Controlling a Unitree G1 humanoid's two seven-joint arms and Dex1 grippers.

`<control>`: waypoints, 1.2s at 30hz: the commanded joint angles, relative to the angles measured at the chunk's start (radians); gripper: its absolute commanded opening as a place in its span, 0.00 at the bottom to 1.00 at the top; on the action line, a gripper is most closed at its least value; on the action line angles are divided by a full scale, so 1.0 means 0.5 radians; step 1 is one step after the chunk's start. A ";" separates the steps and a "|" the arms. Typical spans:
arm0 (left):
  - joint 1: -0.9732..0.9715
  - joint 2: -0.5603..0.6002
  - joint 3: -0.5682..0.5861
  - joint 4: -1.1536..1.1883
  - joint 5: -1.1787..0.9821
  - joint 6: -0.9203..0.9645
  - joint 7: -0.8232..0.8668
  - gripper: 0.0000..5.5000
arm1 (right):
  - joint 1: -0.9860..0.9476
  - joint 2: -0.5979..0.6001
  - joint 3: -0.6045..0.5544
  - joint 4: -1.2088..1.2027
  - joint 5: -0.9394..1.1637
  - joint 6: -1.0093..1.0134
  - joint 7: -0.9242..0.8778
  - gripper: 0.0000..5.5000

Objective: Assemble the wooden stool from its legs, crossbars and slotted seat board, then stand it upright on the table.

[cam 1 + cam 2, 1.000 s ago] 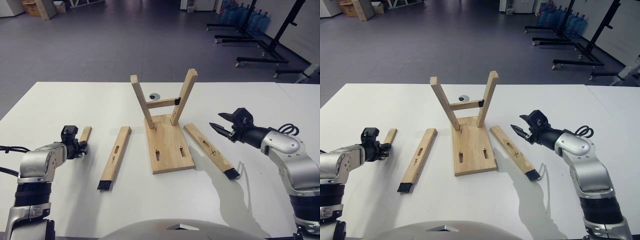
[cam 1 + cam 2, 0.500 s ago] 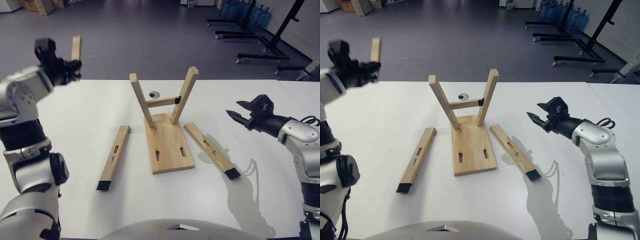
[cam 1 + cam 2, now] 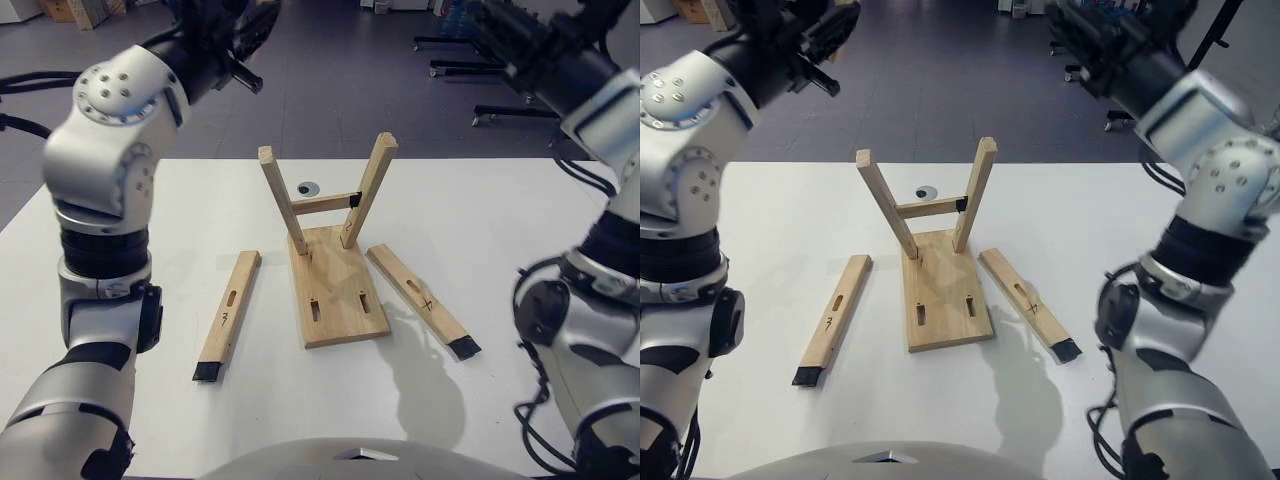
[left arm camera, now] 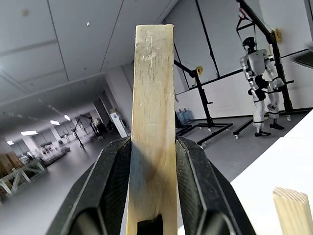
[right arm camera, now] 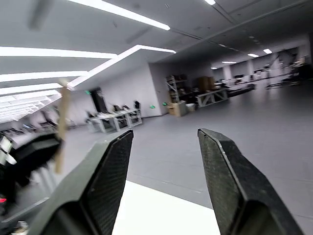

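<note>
The slotted seat board [image 3: 335, 290] lies flat at the table's middle. Two legs [image 3: 283, 205] [image 3: 368, 190] stand in its far slots, splayed apart, with a crossbar [image 3: 325, 205] joining them. One loose leg [image 3: 229, 313] lies left of the board and another [image 3: 420, 300] lies right of it. My left gripper [image 4: 153, 142] is raised high over the table's far left, shut on a short crossbar [image 4: 153, 88] held on end. My right gripper [image 5: 165, 137] is raised high at the far right, open with nothing between its fingers.
The white table [image 3: 150, 220] has a small grey round insert [image 3: 308, 189] behind the standing legs. Beyond the far edge lies open grey floor, with black wheeled stands [image 3: 520, 110] at the back right.
My left arm lifted the short crossbar from the table's left side to high above it. My right arm rose from beside the right loose leg to head height, still open.
</note>
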 commanded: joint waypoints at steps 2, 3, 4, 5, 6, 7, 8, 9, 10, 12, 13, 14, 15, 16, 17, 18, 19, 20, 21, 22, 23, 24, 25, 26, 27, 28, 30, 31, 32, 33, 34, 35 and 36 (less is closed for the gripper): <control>0.067 -0.097 -0.020 -0.079 0.052 -0.098 0.028 0.23 | -0.021 0.377 -0.054 -0.007 0.337 0.141 -0.346 0.45; 0.079 -0.108 -0.026 -0.087 0.060 -0.103 0.025 0.23 | -0.019 0.437 -0.066 -0.004 0.429 0.144 -0.388 0.45; 0.088 -0.125 -0.024 -0.092 0.057 -0.098 0.024 0.23 | -0.021 0.480 -0.078 0.003 0.512 0.142 -0.429 0.45; 0.094 -0.140 -0.036 -0.104 0.057 -0.093 0.014 0.23 | -0.026 0.531 -0.097 0.013 0.625 0.124 -0.494 0.45; 0.098 -0.161 -0.041 -0.113 0.050 -0.086 0.009 0.23 | -0.033 0.568 -0.102 0.021 0.696 0.096 -0.552 0.45; 0.100 -0.178 -0.044 -0.118 0.042 -0.077 0.004 0.23 | -0.039 0.600 -0.108 0.030 0.764 0.059 -0.598 0.45; 0.106 -0.185 -0.052 -0.115 0.046 -0.078 -0.007 0.23 | -0.044 0.612 -0.105 0.034 0.807 0.023 -0.629 0.45; 0.112 -0.190 -0.054 -0.110 0.047 -0.077 -0.014 0.23 | -0.047 0.616 -0.101 0.041 0.845 -0.013 -0.651 0.45; 0.119 -0.195 -0.057 -0.104 0.052 -0.078 -0.021 0.23 | -0.050 0.608 -0.090 0.045 0.861 -0.052 -0.658 0.45; 0.120 -0.212 -0.059 -0.103 0.050 -0.071 -0.029 0.23 | -0.051 0.589 -0.057 0.058 0.882 -0.114 -0.664 0.48; 0.116 -0.220 -0.060 -0.106 0.049 -0.065 -0.031 0.23 | -0.044 0.578 -0.028 0.061 0.872 -0.137 -0.661 0.52; 0.113 -0.223 -0.065 -0.110 0.051 -0.063 -0.037 0.23 | -0.034 0.580 0.002 0.068 0.864 -0.158 -0.654 0.55; 0.112 -0.225 -0.068 -0.114 0.053 -0.062 -0.041 0.23 | -0.023 0.580 0.033 0.074 0.855 -0.174 -0.645 0.57; 0.112 -0.225 -0.072 -0.117 0.055 -0.060 -0.046 0.23 | -0.013 0.581 0.060 0.080 0.853 -0.189 -0.634 0.62; 0.114 -0.226 -0.074 -0.123 0.054 -0.058 -0.050 0.23 | -0.004 0.581 0.086 0.085 0.849 -0.200 -0.622 0.66; 0.119 -0.229 -0.076 -0.135 0.050 -0.052 -0.054 0.23 | 0.005 0.585 0.104 0.087 0.861 -0.212 -0.618 0.69; 0.127 -0.229 -0.081 -0.148 0.046 -0.048 -0.060 0.23 | 0.012 0.591 0.124 0.091 0.863 -0.227 -0.612 0.72; 0.133 -0.232 -0.085 -0.156 0.042 -0.043 -0.065 0.23 | 0.017 0.595 0.137 0.091 0.870 -0.240 -0.610 0.76; 0.142 -0.229 -0.090 -0.163 0.041 -0.044 -0.079 0.23 | 0.018 0.597 0.152 0.094 0.873 -0.255 -0.609 0.79; 0.150 -0.228 -0.094 -0.172 0.038 -0.041 -0.092 0.23 | 0.018 0.597 0.160 0.098 0.880 -0.269 -0.608 0.84; 0.162 -0.230 -0.099 -0.186 0.033 -0.036 -0.104 0.23 | 0.012 0.596 0.165 0.109 0.886 -0.285 -0.605 0.85; 0.172 -0.233 -0.104 -0.198 0.031 -0.033 -0.112 0.23 | 0.007 0.597 0.169 0.120 0.894 -0.302 -0.604 0.85; 0.181 -0.238 -0.110 -0.209 0.030 -0.030 -0.116 0.23 | 0.001 0.597 0.172 0.132 0.902 -0.316 -0.603 0.85; 0.189 -0.244 -0.115 -0.215 0.028 -0.027 -0.120 0.23 | -0.003 0.599 0.175 0.142 0.909 -0.329 -0.603 0.85; 0.201 -0.247 -0.129 -0.229 0.029 -0.025 -0.124 0.23 | -0.008 0.600 0.180 0.151 0.920 -0.342 -0.606 0.85; 0.216 -0.253 -0.145 -0.243 0.030 -0.024 -0.128 0.23 | -0.012 0.605 0.185 0.161 0.928 -0.355 -0.609 0.85; 0.235 -0.265 -0.166 -0.269 0.031 -0.016 -0.129 0.23 | -0.016 0.614 0.199 0.174 0.937 -0.375 -0.611 0.85; 0.238 -0.271 -0.170 -0.278 0.031 -0.012 -0.128 0.23 | -0.016 0.617 0.208 0.178 0.938 -0.382 -0.610 0.85; 0.239 -0.277 -0.172 -0.288 0.029 -0.005 -0.125 0.23 | -0.014 0.619 0.215 0.180 0.942 -0.388 -0.612 0.85; 0.241 -0.283 -0.176 -0.297 0.028 0.000 -0.124 0.23 | -0.010 0.623 0.225 0.182 0.940 -0.394 -0.610 0.85; 0.243 -0.288 -0.176 -0.302 0.028 0.005 -0.122 0.23 | -0.006 0.627 0.234 0.186 0.937 -0.403 -0.610 0.85; 0.243 -0.290 -0.173 -0.303 0.027 0.010 -0.122 0.23 | -0.002 0.627 0.240 0.185 0.937 -0.410 -0.614 0.82; 0.243 -0.291 -0.171 -0.304 0.027 0.014 -0.123 0.23 | 0.002 0.626 0.246 0.185 0.935 -0.417 -0.616 0.79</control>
